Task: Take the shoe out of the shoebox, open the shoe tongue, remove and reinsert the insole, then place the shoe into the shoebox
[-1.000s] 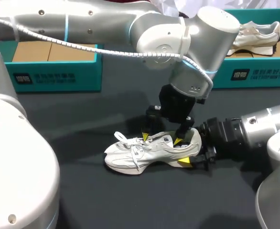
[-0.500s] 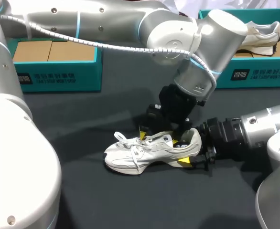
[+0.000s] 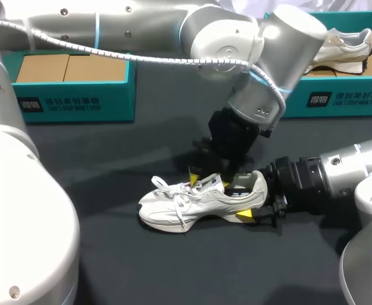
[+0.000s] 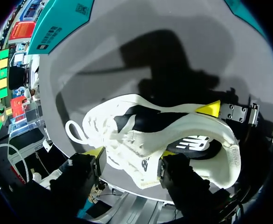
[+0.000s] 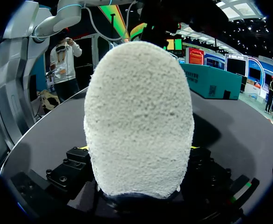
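Observation:
A white shoe [image 3: 192, 202] lies on its sole on the dark table, toe to the left. My left gripper [image 3: 212, 180] is at its opening. In the left wrist view the left gripper [image 4: 131, 153] pinches the tongue and far side of the shoe [image 4: 174, 126], one finger outside and one inside the opening. My right gripper [image 3: 254, 200] sits at the heel from the right. The right wrist view shows the fuzzy heel [image 5: 139, 116] filling the right gripper [image 5: 139, 149], with both fingers against its sides. The insole shows dark inside the shoe.
A teal shoebox [image 3: 72, 101] with cardboard inside stands at the back left. Another teal shoebox [image 3: 338, 98] at the back right holds a second shoe [image 3: 341, 44]. Bare table lies in front of and left of the shoe.
My left gripper has stayed at about the same height over the shoe's opening and its fingers have closed in on the tongue area. The right arm and the shoe have stayed put.

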Robot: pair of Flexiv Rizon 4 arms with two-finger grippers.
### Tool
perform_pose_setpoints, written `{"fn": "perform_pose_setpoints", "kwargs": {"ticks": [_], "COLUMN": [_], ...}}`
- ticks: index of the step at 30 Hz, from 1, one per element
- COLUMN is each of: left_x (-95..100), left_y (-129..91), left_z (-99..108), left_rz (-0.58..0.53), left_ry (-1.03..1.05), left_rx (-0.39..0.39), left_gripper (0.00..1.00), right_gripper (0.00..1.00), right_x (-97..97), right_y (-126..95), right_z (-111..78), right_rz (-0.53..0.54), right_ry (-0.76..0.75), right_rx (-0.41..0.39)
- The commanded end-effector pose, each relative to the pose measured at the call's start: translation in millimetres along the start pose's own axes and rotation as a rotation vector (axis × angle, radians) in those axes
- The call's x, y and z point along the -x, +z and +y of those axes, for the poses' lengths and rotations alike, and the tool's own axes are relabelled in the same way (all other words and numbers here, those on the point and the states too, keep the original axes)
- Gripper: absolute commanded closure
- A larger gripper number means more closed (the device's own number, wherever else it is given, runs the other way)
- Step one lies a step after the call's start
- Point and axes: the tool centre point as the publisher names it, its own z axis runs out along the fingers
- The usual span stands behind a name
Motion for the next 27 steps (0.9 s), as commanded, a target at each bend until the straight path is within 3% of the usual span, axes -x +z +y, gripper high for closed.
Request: {"fn": "perform_pose_setpoints", "kwargs": {"ticks": [1, 8, 13, 17, 27], "left_x": [8.8, 16.0, 23.0, 32.3, 70.4], "left_y": [-2.9, -9.0, -11.2, -10.1, 2.8], "left_z": [8.3, 9.8, 8.0, 7.2, -1.1], "left_rz": [0.022, 0.054, 0.09, 0.15, 0.424], "left_ry": [-0.074, -0.074, -0.08, -0.056, -0.036], "left_rx": [-0.016, -0.018, -0.017, -0.018, 0.024], "left_gripper": [0.53, 0.73, 1.0, 1.0, 1.0], "right_gripper": [1.0, 1.0, 1.0, 1.0, 1.0], "right_x": [0.2, 0.2, 0.2, 0.2, 0.2], "right_y": [3.2, 3.2, 3.2, 3.2, 3.2], "right_z": [-0.4, -0.4, -0.4, -0.4, -0.4], "right_rz": [-0.003, -0.003, -0.003, -0.003, -0.003], "right_ry": [0.001, 0.001, 0.001, 0.001, 0.001], "right_rx": [-0.004, -0.004, -0.004, -0.004, -0.004]}}
